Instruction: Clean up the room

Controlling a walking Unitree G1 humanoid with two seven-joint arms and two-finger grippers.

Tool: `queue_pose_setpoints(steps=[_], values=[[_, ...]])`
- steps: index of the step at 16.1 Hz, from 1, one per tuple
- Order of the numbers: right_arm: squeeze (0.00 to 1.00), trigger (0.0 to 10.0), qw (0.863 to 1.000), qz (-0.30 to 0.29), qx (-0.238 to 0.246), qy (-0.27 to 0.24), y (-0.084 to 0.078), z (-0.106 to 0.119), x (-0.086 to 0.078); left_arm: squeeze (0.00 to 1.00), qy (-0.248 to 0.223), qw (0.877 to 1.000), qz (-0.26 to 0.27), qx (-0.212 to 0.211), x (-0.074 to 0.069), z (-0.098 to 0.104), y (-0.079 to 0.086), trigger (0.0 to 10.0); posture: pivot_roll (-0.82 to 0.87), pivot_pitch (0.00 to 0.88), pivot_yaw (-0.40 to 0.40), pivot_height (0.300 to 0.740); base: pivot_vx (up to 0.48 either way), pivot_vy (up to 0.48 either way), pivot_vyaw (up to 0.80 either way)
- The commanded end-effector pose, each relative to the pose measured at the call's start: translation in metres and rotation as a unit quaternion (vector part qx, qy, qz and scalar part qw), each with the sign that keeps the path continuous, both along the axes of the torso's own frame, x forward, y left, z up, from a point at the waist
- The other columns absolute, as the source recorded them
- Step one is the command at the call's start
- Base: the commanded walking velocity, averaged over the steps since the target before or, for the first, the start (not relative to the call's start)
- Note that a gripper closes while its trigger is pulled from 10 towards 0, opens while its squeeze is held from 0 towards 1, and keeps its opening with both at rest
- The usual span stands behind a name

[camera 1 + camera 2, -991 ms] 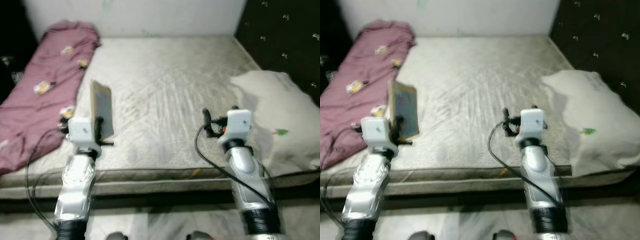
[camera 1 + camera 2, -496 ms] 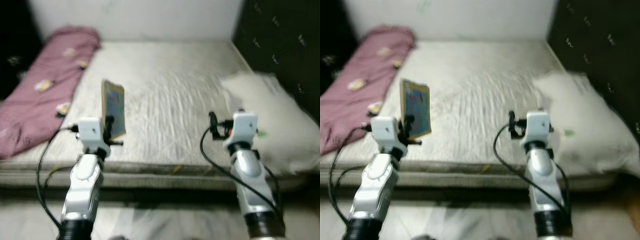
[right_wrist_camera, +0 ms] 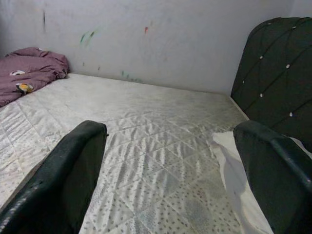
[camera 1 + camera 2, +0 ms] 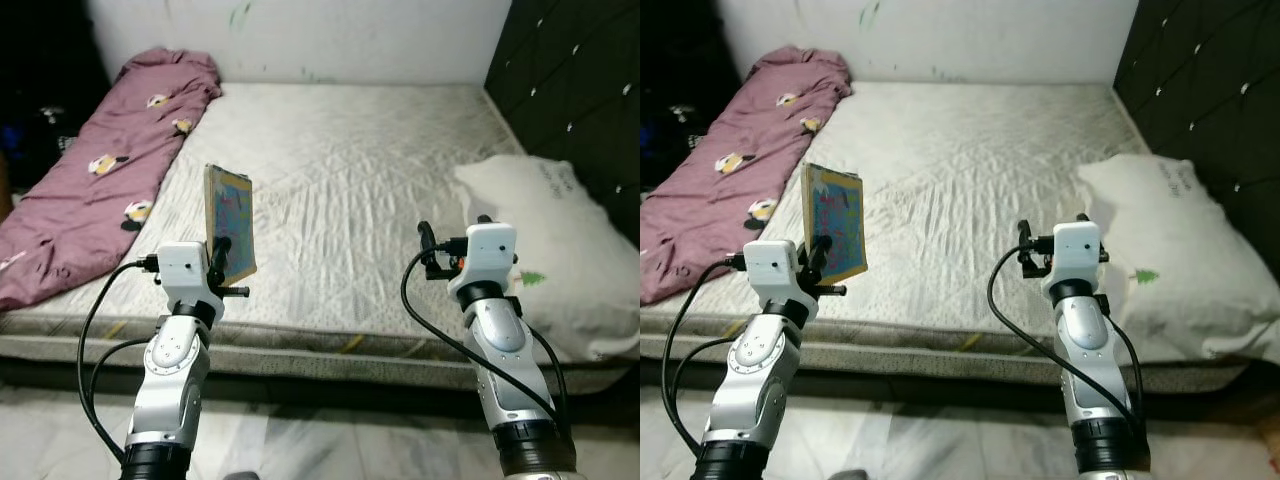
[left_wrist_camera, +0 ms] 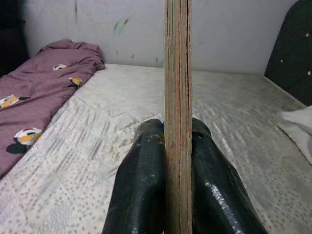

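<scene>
My left end effector (image 5: 178,161) pinched a thin book (image 4: 229,221) upright above the bed's (image 4: 350,170) near edge, right end effector (image 3: 175,170) spread empty beside the pillow (image 4: 560,240); that narrow edge grip risked the book twisting loose.

Pale quilted mattress (image 4: 380,150), creased across the middle, reaching back to a white wall (image 4: 400,35) smudged with green near the top. Along the left edge of the mattress, a rumpled maroon blanket (image 4: 90,190) dotted with small cartoon prints, bunched up at the far end. On the right side, a white pillow (image 4: 570,240) with a small green mark, possibly a printed leaf, lying just beside a dark tufted headboard (image 4: 580,80). Below the near edge of the mattress, pale marbled floor (image 4: 330,440)
</scene>
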State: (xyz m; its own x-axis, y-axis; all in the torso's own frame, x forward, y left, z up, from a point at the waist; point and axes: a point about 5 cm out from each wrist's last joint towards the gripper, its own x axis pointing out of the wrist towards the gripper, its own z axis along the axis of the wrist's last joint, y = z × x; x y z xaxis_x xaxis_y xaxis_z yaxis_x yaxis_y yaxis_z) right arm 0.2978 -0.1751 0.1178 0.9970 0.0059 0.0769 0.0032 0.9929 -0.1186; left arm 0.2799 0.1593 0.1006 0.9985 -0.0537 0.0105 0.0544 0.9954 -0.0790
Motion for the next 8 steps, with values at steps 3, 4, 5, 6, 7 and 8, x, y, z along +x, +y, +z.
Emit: queue_pose_setpoints(steps=[3,4,5,6,7,8], values=[[0.0,10.0,1.0,0.002,0.002,-0.003,0.0,0.0025,0.0015,0.0,-0.032,0.999,-0.002,0.0,0.0031,0.0131,0.0013,10.0,-0.03,0.0,0.026,0.74,0.389,0.0,-0.73],[0.0,10.0,1.0,0.001,0.001,-0.003,-0.0001,0.0026,0.0012,0.0,-0.027,1.0,0.001,0.001,0.0032,0.0118,0.0016,10.0,-0.03,0.0,0.026,0.74,0.289,0.0,0.0],[0.0,10.0,1.0,0.001,0.0,-0.003,-0.0004,0.0026,0.0012,0.0,-0.026,1.0,0.003,0.001,0.0031,0.0116,0.0019,10.0,-0.03,0.0,0.027,0.74,0.251,0.0,0.0],[0.0,10.0,1.0,0.001,0.0,-0.003,-0.0005,0.0026,0.0011,0.0,-0.021,1.0,0.006,0.002,0.0031,0.0109,0.002,10.0,-0.03,0.0,0.027,0.74,0.0,0.0,0.0],[0.0,10.0,1.0,0.0,-0.001,-0.002,-0.0009,0.0022,0.0011,0.0,-0.021,1.0,0.008,0.003,0.0032,0.0108,0.002,10.0,-0.03,0.0,0.027,0.74,0.0,0.0,0.0],[0.0,10.0,1.0,-0.001,-0.001,-0.001,-0.0015,0.0016,0.0007,0.0,-0.01,1.0,0.019,0.004,0.0033,0.008,0.0036,10.0,-0.03,0.0,0.031,0.74,0.0,0.0,0.0]])
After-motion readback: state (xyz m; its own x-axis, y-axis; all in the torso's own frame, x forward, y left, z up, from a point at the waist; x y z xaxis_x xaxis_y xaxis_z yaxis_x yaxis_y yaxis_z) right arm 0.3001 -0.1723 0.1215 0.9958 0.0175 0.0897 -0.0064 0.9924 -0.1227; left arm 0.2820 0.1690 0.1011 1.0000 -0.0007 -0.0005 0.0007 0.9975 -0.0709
